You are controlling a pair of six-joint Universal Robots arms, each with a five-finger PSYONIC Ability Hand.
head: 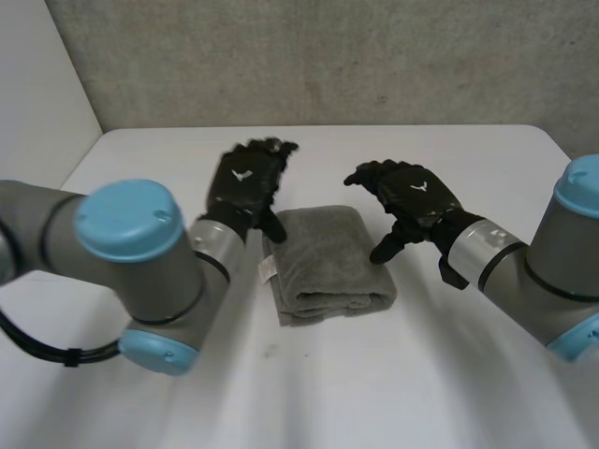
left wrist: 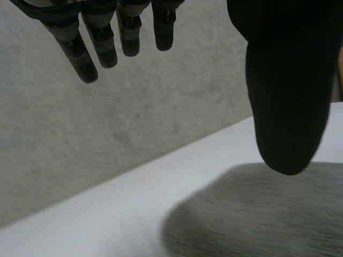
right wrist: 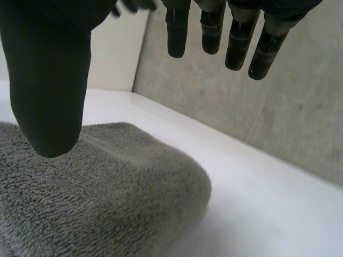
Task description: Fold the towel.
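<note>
Centrally, folded towel (head: 328, 264) on white table (head: 468, 393)

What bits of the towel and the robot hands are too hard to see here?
- Head view: the white tag on the towel is too small to read.
- Left wrist view: the thumb of the left hand covers part of the towel; the edge cuts off more.
- Right wrist view: the thumb of the right hand hides some towel too.
</note>
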